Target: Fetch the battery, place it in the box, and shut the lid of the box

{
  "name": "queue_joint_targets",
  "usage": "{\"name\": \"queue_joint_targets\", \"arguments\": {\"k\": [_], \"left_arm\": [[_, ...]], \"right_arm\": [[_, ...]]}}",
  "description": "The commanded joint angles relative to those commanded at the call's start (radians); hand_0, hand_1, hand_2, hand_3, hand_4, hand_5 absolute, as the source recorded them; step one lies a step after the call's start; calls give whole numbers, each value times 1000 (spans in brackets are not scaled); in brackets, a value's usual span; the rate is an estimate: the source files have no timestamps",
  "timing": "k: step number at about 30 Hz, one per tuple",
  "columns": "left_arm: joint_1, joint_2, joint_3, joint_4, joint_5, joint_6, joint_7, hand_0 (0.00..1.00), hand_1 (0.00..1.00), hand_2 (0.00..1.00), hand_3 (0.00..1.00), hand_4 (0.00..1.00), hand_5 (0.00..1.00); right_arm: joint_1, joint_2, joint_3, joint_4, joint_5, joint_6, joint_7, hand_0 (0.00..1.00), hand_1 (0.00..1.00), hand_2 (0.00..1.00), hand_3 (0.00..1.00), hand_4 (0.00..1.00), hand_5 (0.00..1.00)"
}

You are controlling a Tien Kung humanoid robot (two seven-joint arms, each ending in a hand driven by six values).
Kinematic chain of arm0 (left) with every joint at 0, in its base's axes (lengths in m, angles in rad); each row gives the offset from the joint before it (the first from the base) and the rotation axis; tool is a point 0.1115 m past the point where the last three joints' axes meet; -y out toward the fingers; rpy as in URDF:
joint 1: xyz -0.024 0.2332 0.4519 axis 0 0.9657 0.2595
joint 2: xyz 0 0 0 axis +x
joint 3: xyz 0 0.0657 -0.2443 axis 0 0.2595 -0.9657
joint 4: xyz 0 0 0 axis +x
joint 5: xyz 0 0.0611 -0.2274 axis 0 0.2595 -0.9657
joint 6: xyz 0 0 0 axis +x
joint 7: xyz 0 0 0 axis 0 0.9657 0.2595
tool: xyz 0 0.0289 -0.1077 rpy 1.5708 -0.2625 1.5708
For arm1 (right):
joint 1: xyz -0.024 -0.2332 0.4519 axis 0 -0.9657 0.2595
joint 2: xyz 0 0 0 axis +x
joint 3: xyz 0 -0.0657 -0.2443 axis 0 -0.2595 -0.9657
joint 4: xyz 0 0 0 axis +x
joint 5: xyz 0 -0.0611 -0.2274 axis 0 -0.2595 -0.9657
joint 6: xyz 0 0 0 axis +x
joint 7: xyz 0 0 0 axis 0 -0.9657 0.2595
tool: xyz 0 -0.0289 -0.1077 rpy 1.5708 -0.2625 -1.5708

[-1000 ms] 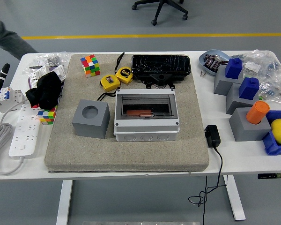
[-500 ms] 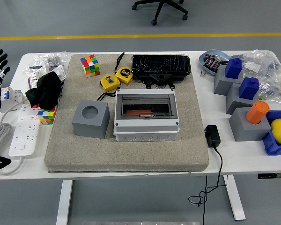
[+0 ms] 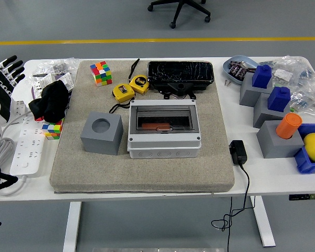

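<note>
The grey box [image 3: 164, 129] stands in the middle of the beige mat [image 3: 142, 173]. Its smoked clear lid [image 3: 164, 118] lies flat over the top. Through the lid I see a brown-orange oblong piece [image 3: 157, 126] inside; I cannot tell whether it is the battery. My left hand [image 3: 1, 84] is raised at the far left edge, above the power strip, fingers spread and empty, well away from the box. My right hand is out of view.
A grey cube with a round hole [image 3: 101, 132] sits left of the box. Two yellow tape measures [image 3: 130, 88] and a black tray [image 3: 181, 75] lie behind it. A power strip [image 3: 26, 147] and black cloth [image 3: 52, 100] are at left. A black adapter [image 3: 238, 152] and grey and blue blocks [image 3: 268, 100] are at right.
My left hand has come further into view at the left edge, with fingers spread. The box and everything else on the table have stayed in place.
</note>
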Motion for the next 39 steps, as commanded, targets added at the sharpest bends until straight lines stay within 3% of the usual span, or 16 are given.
{"name": "queue_joint_targets", "arguments": {"k": [5, 6, 35, 36, 39], "left_arm": [[-1, -1, -6, -4, 11, 6, 5, 793, 805, 783, 774, 998, 998], [-2, -2, -7, -5, 18, 10, 7, 792, 810, 739, 695, 998, 998], [-11, -3, -26, 1, 33, 21, 10, 779, 802, 751, 723, 998, 997], [-11, -3, -26, 1, 33, 21, 10, 775, 800, 752, 724, 998, 988], [-11, -4, -25, 3, 33, 21, 11, 775, 800, 752, 724, 998, 988]], "right_arm": [[3, 0, 3, 0, -4, -1, 0, 871, 851, 815, 827, 998, 998], [3, 1, 4, 0, -6, -1, -1, 871, 852, 815, 827, 998, 998], [0, -8, -9, 0, -24, 29, -5, 869, 851, 814, 814, 998, 998], [0, -8, -10, 0, -25, 29, -6, 859, 819, 756, 736, 998, 973], [-1, -9, -2, 0, -45, 20, -4, 859, 819, 756, 736, 998, 973]]}}
